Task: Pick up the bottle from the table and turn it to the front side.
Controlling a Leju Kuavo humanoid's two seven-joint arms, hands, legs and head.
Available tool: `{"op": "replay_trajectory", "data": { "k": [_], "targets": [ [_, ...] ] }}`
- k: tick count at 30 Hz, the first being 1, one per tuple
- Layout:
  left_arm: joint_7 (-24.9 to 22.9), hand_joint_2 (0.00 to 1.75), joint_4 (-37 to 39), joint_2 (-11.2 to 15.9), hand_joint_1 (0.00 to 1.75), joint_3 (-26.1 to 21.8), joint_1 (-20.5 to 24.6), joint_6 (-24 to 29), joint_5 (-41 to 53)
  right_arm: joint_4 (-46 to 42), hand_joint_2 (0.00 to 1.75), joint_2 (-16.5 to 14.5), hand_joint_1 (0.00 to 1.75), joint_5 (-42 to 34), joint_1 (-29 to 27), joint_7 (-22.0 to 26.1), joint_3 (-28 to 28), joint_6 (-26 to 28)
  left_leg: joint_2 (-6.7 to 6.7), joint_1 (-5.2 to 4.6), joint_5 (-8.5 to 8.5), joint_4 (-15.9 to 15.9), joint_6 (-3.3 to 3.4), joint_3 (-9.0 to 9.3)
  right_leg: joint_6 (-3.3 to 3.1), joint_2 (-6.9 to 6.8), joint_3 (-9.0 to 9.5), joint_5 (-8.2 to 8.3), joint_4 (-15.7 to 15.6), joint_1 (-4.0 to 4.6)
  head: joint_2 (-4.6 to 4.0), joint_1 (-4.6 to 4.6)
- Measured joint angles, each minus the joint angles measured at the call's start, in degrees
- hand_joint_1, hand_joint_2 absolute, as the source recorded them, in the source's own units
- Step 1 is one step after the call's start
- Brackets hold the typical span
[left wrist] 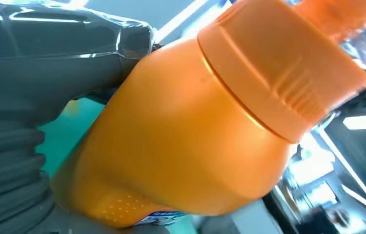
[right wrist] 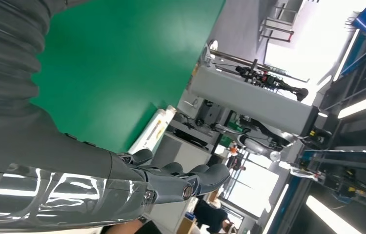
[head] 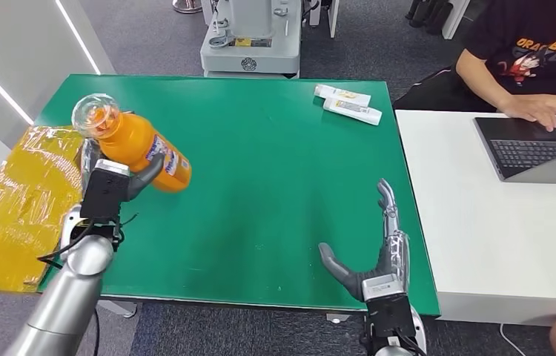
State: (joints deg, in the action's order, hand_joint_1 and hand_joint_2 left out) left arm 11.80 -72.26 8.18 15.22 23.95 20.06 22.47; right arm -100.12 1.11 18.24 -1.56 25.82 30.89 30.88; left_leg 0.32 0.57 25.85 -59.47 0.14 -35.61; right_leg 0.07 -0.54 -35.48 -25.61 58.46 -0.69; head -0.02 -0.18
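Bottle [head: 141, 150], orange and labelled, is gripped by the left hand [head: 112, 185] and held lifted above the green surface [head: 275, 185], near the yellow package [head: 19, 200]. Its long axis is tilted, with the clear-capped top aimed up and away from the robot and its base toward the surface's middle. It should be rolled slowly about that axis, grip kept firm, until the label faces forward. The right hand [head: 379, 256] is held empty, fingers spread, above the surface's near edge.

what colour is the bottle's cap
Clear, unlike the bottle itself; the cap shows best in the head view.
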Motion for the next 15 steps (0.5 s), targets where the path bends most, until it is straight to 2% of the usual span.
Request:
{"op": "replay_trajectory", "data": {
  "k": [4, 7, 15],
  "targets": [
    [-2.80, 1.75, 1.39, 4.73, 1.75, -0.43, 2.70, -0.42, 9.02, -0.91, 1.75, 0.04, 0.00, 0.27, -1.52, -0.39, -0.04, -1.50, 0.04, 0.05, -0.03, 0.01, -0.07, 0.01, -0.05, 0.04, 0.00, 0.01, 0.01, 0.03, 0.00, 0.03],
    [-3.22, 1.75, 2.97, 8.26, 1.75, -0.34, 4.87, -1.21, 12.11, -1.39, 1.75, 0.04, 0.00, 0.50, -2.35, -0.54, -0.09, -2.41, 0.09, 0.05, 0.00, 0.01, -0.12, 0.03, -0.07, 0.12, -0.01, 0.02, 0.02, 0.04, 0.00, 0.02],
    [-3.10, 1.75, 7.83, 14.75, 1.75, 1.57, 9.44, -4.42, 22.26, -1.56, 1.75, 0.04, 0.00, -0.18, -2.80, 0.04, -0.51, -4.55, 0.12, 0.05, 0.00, 0.01, -0.13, 0.03, -0.07, 0.16, -0.03, 0.02, 0.01, 0.04, 0.00, 0.02]
  ]
}}
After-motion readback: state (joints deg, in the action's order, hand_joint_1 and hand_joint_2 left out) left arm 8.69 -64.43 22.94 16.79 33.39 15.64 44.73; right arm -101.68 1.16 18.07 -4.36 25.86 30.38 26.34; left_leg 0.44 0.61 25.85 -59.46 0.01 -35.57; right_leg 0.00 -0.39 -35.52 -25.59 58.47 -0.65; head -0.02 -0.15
